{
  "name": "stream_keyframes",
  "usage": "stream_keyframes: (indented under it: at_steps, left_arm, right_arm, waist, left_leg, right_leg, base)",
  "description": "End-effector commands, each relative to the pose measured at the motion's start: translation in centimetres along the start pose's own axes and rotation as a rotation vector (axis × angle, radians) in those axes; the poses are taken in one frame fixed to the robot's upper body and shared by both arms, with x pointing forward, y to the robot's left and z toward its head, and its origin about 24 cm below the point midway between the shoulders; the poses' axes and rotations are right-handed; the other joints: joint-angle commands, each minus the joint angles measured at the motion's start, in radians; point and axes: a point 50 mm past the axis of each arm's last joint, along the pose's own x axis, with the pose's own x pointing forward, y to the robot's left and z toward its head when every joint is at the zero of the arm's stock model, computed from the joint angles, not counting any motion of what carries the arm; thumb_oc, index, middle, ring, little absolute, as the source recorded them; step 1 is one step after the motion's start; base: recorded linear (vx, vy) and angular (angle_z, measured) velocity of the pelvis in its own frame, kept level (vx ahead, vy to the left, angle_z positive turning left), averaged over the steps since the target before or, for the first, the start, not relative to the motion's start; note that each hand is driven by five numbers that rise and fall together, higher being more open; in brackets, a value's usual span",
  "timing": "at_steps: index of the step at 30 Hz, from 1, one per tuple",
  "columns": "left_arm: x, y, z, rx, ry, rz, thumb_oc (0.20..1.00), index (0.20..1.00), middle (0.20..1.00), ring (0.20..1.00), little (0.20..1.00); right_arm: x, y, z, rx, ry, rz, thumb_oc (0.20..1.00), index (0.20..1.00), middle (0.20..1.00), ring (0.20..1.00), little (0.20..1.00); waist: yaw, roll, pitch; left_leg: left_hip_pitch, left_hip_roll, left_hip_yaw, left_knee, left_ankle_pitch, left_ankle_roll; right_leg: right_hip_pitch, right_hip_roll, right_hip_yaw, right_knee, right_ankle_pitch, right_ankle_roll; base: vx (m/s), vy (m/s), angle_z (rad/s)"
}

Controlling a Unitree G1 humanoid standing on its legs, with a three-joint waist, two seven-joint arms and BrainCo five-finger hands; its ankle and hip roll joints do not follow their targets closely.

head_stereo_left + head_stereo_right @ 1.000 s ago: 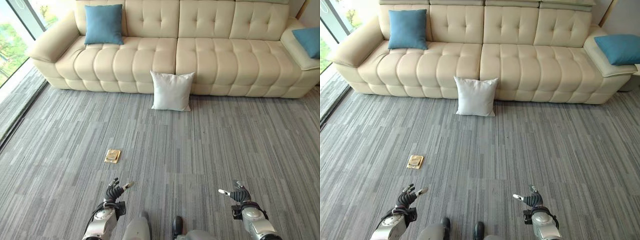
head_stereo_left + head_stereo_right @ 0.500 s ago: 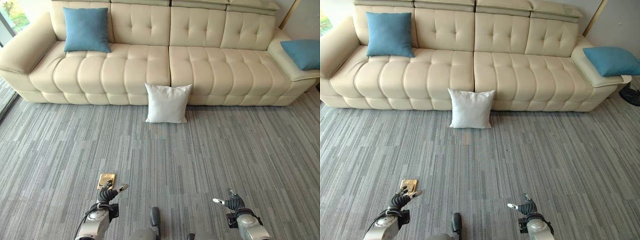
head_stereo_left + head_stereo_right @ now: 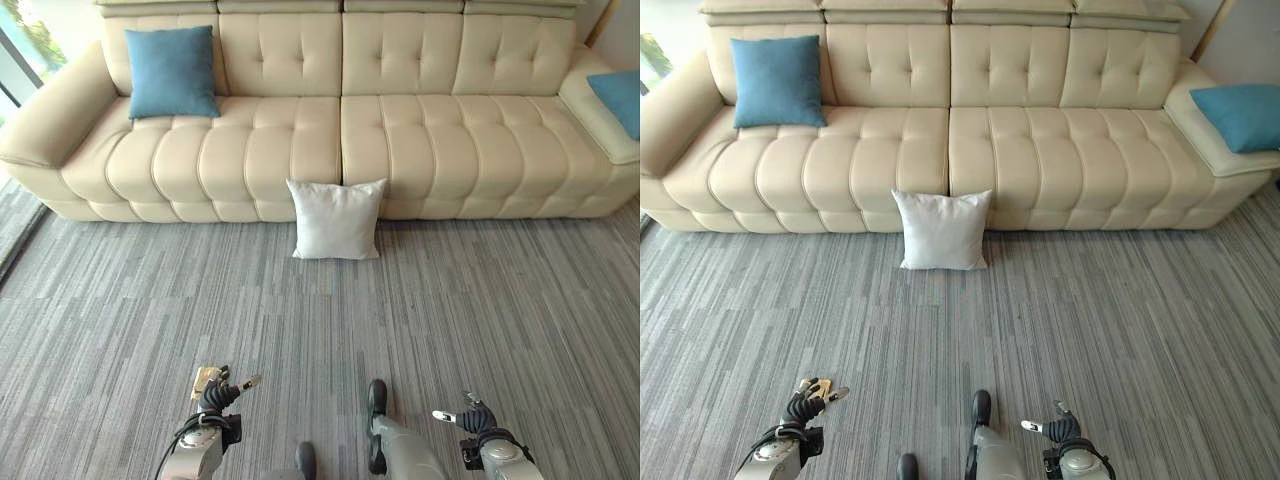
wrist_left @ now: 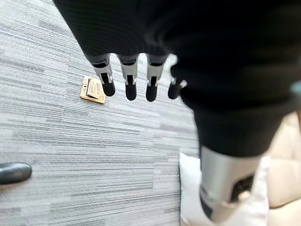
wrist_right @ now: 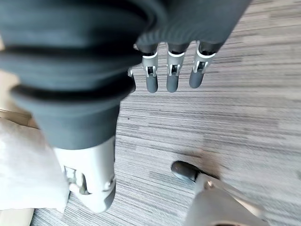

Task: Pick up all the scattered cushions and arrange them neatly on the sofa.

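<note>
One white cushion (image 3: 336,219) stands on the carpet (image 3: 480,300) mid-frame, leaning against your sofa (image 3: 400,120) | blue cushion (image 3: 172,72) upper left on the seat, another (image 3: 1243,116) on the upper-right armrest | your left hand (image 3: 222,390) and right hand (image 3: 468,417) at the bottom edge, fingers relaxed, empty | brass floor plate (image 4: 92,89) beside the left hand.
</note>
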Motion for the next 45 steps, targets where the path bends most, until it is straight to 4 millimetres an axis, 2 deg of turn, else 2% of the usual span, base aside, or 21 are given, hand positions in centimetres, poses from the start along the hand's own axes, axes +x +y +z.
stream_keyframes:
  at_steps: [1, 2, 3, 6, 8, 9, 11, 13, 18, 20, 21, 22, 23, 25, 27, 30, 33, 34, 40, 42, 45]
  left_arm:
    - [0.4, -0.3, 3.0, -0.023, -0.122, -0.023, 1.000, 1.000, 1.000, 1.000, 1.000]
    - [0.4, -0.4, 2.8, -0.030, -0.115, -0.029, 1.000, 1.000, 1.000, 1.000, 1.000]
    - [0.4, -0.4, 2.8, -0.030, -0.115, -0.029, 1.000, 1.000, 1.000, 1.000, 1.000]
    - [0.4, -0.3, 2.9, -0.048, -0.115, -0.027, 1.000, 1.000, 1.000, 1.000, 1.000]
    - [0.3, -0.1, 2.3, -0.031, -0.093, -0.023, 1.000, 1.000, 1.000, 1.000, 1.000]
    - [0.2, 0.0, 1.9, -0.023, -0.079, -0.022, 1.000, 1.000, 1.000, 1.000, 1.000]
    - [0.1, 0.2, 1.1, -0.010, -0.053, -0.012, 1.000, 1.000, 1.000, 1.000, 1.000]
    - [0.0, 0.8, 0.6, 0.001, -0.037, 0.003, 1.000, 1.000, 1.000, 1.000, 1.000]
    - [0.1, 0.9, -0.2, 0.020, -0.004, 0.008, 1.000, 1.000, 1.000, 1.000, 1.000]
    - [0.3, 1.1, -0.6, 0.042, 0.019, 0.015, 1.000, 1.000, 1.000, 1.000, 1.000]
    - [0.3, 1.1, -0.5, 0.042, 0.019, 0.015, 1.000, 1.000, 1.000, 1.000, 1.000]
    - [0.5, 1.5, -0.1, 0.054, 0.009, 0.023, 1.000, 1.000, 1.000, 1.000, 1.000]
    - [0.5, 1.5, -0.1, 0.054, 0.009, 0.023, 1.000, 1.000, 1.000, 1.000, 1.000]
    - [0.5, 1.7, -0.2, 0.055, 0.011, 0.030, 1.000, 1.000, 1.000, 1.000, 1.000]
    - [0.5, 1.7, 0.1, 0.052, 0.001, 0.029, 1.000, 1.000, 1.000, 1.000, 1.000]
    - [0.6, 1.5, 0.6, 0.049, -0.018, 0.022, 1.000, 1.000, 1.000, 1.000, 1.000]
    - [0.7, 1.4, 1.2, 0.039, -0.042, 0.026, 1.000, 1.000, 1.000, 1.000, 1.000]
    - [0.8, 1.3, 1.6, 0.042, -0.057, 0.020, 1.000, 1.000, 1.000, 1.000, 1.000]
    - [0.6, 0.7, 1.6, 0.030, -0.065, -0.002, 1.000, 1.000, 1.000, 1.000, 1.000]
    - [0.6, 0.6, 1.4, 0.019, -0.054, -0.001, 1.000, 1.000, 1.000, 1.000, 1.000]
    - [0.6, 0.4, 1.5, 0.006, -0.055, -0.008, 1.000, 1.000, 1.000, 1.000, 1.000]
  right_arm:
    - [0.4, -2.0, 2.2, 0.030, -0.092, -0.057, 1.000, 1.000, 1.000, 1.000, 1.000]
    - [0.5, -2.2, 2.2, 0.037, -0.094, -0.060, 1.000, 1.000, 1.000, 1.000, 1.000]
    - [0.5, -2.2, 2.2, 0.037, -0.094, -0.060, 1.000, 1.000, 1.000, 1.000, 1.000]
    - [0.5, -2.5, 2.3, 0.043, -0.093, -0.069, 1.000, 1.000, 1.000, 1.000, 1.000]
    - [0.6, -2.7, 2.3, 0.041, -0.090, -0.071, 1.000, 1.000, 1.000, 1.000, 1.000]
    - [0.6, -2.8, 2.4, 0.029, -0.095, -0.070, 1.000, 1.000, 1.000, 1.000, 1.000]
    - [0.6, -3.0, 2.5, -0.008, -0.099, -0.076, 1.000, 1.000, 1.000, 1.000, 1.000]
    - [0.6, -3.0, 2.0, -0.032, -0.079, -0.074, 1.000, 1.000, 1.000, 1.000, 1.000]
    - [0.6, -2.5, 2.0, -0.043, -0.075, -0.061, 1.000, 1.000, 1.000, 1.000, 1.000]
    - [0.7, -1.9, 2.0, -0.034, -0.073, -0.043, 1.000, 1.000, 1.000, 1.000, 1.000]
    - [0.7, -1.9, 2.0, -0.034, -0.074, -0.043, 1.000, 1.000, 1.000, 1.000, 1.000]
    - [0.7, -1.2, 2.1, -0.045, -0.068, -0.021, 1.000, 1.000, 1.000, 1.000, 1.000]
    - [0.7, -1.2, 2.1, -0.045, -0.068, -0.021, 1.000, 1.000, 1.000, 1.000, 1.000]
    - [0.6, -0.8, 2.0, -0.038, -0.073, -0.010, 1.000, 1.000, 1.000, 1.000, 1.000]
    - [0.6, -0.6, 2.0, -0.030, -0.072, -0.006, 1.000, 1.000, 1.000, 1.000, 1.000]
    - [0.7, -0.9, 2.2, -0.040, -0.074, -0.014, 1.000, 1.000, 1.000, 1.000, 1.000]
    - [0.7, -1.1, 2.4, -0.049, -0.077, -0.024, 1.000, 1.000, 1.000, 1.000, 1.000]
    - [0.7, -1.2, 2.4, -0.042, -0.078, -0.028, 1.000, 1.000, 1.000, 1.000, 1.000]
    - [0.7, -1.5, 1.9, -0.023, -0.066, -0.041, 1.000, 1.000, 1.000, 1.000, 1.000]
    - [0.7, -1.6, 2.0, -0.012, -0.068, -0.041, 1.000, 1.000, 1.000, 1.000, 1.000]
    - [0.8, -1.8, 2.2, -0.002, -0.074, -0.046, 1.000, 1.000, 1.000, 1.000, 1.000]
  waist:
    - [-0.022, 0.004, -0.009]
    - [-0.015, 0.001, -0.002]
    - [-0.016, 0.002, -0.002]
    - [0.002, -0.013, 0.015]
    - [0.024, -0.035, 0.022]
    - [0.035, -0.036, 0.021]
    - [0.065, -0.014, 0.027]
    - [0.087, -0.011, 0.018]
    - [0.090, -0.019, -0.006]
    - [0.089, -0.033, -0.016]
    - [0.090, -0.034, -0.016]
    - [0.086, -0.033, -0.015]
    - [0.088, -0.033, -0.015]
    - [0.081, -0.026, -0.014]
    - [0.069, -0.010, -0.006]
    - [0.050, 0.003, 0.007]
    - [0.028, -0.001, 0.026]
    - [0.024, -0.005, 0.025]
    - [0.023, -0.011, -0.006]
    - [0.020, -0.012, -0.005]
    - [0.025, -0.017, 0.012]
  left_leg:
    - [0.039, 0.005, 0.036, 0.158, -0.086, -0.060]
    - [-0.007, 0.004, 0.031, 0.274, -0.038, -0.078]
    - [-0.009, 0.005, 0.030, 0.279, -0.040, -0.079]
    - [-0.098, 0.017, 0.035, 0.418, 0.018, -0.083]
    - [-0.161, 0.023, 0.054, 0.370, -0.028, -0.057]
    - [-0.177, 0.027, 0.044, 0.290, -0.029, -0.057]
    - [-0.259, 0.056, 0.007, 0.122, 0.125, -0.085]
    - [-0.291, 0.052, 0.058, 0.047, 0.167, -0.088]
    - [-0.278, 0.032, 0.050, 0.068, 0.152, -0.073]
    - [-0.260, 0.012, 0.058, 0.087, 0.111, -0.047]
    - [-0.260, 0.011, 0.059, 0.088, 0.110, -0.046]
    - [-0.215, -0.011, 0.078, 0.091, 0.058, -0.003]
    - [-0.215, -0.011, 0.080, 0.091, 0.058, -0.003]
    - [-0.187, -0.016, 0.093, 0.076, 0.047, 0.010]
    - [-0.144, -0.013, 0.100, 0.049, 0.040, 0.012]
    - [-0.101, -0.013, 0.100, 0.029, 0.030, 0.006]
    - [-0.066, -0.020, 0.085, 0.030, 0.016, -0.003]
    - [-0.063, -0.022, 0.079, 0.034, 0.010, -0.006]
    - [-0.035, -0.003, 0.067, 0.065, -0.021, -0.033]
    - [-0.052, 0.015, 0.064, 0.140, -0.041, -0.049]
    - [-0.113, 0.019, 0.047, 0.291, -0.020, -0.065]
  right_leg:
    - [0.056, -0.004, -0.003, 0.042, -0.124, -0.002]
    - [0.095, 0.006, -0.004, 0.030, -0.139, -0.019]
    - [0.095, 0.006, -0.004, 0.030, -0.139, -0.020]
    - [0.144, 0.004, -0.007, 0.020, -0.172, -0.042]
    - [0.185, -0.013, 0.000, 0.007, -0.194, -0.037]
    - [0.207, -0.018, 0.002, -0.001, -0.210, -0.031]
    - [0.269, -0.001, 0.006, -0.017, -0.251, -0.031]
    - [0.331, 0.000, 0.030, -0.024, -0.279, -0.018]
    - [0.342, -0.028, 0.047, -0.006, -0.283, -0.004]
    - [0.328, -0.051, 0.071, 0.039, -0.283, 0.012]
    - [0.327, -0.052, 0.072, 0.040, -0.284, 0.012]
    - [0.248, -0.071, 0.094, 0.207, -0.246, 0.050]
    - [0.245, -0.072, 0.097, 0.211, -0.247, 0.050]
    - [0.189, -0.074, 0.095, 0.305, -0.206, 0.065]
    - [0.121, -0.066, 0.079, 0.344, -0.188, 0.057]
    - [0.072, -0.057, 0.034, 0.240, -0.188, 0.039]
    - [0.045, -0.045, 0.028, 0.113, -0.152, 0.047]
    - [0.062, -0.047, 0.035, 0.080, -0.149, 0.051]
    - [0.152, -0.018, 0.041, 0.010, -0.154, 0.013]
    - [0.171, -0.011, 0.041, 0.019, -0.180, -0.005]
    - [0.194, -0.007, 0.041, 0.031, -0.201, -0.035]
  base:
    - [0.35, -0.207, 0.32]
    - [0.26, -0.157, 0.21]
    - [0.18, -0.127, 0.17]
    - [0.16, -0.074, -0.09]
    - [0.30, 0.003, 0.02]
    - [0.38, 0.097, -0.10]
    - [0.46, 0.179, 0.04]
    - [0.52, 0.306, 0.15]
    - [0.23, 0.175, -0.43]
    - [0.20, 0.175, -0.05]
    - [0.27, 0.337, 0.02]
    - [0.15, 0.218, -0.03]
    - [0.18, 0.261, -0.40]
    - [0.10, 0.097, -0.36]
    - [0.14, 0.073, -0.22]
    - [0.16, -0.016, -0.11]
    - [0.16, -0.097, 0.06]
    - [0.15, -0.136, 0.06]
    - [0.17, -0.167, 0.28]
    - [0.12, -0.185, 0.15]
    - [0.06, -0.140, 0.14]
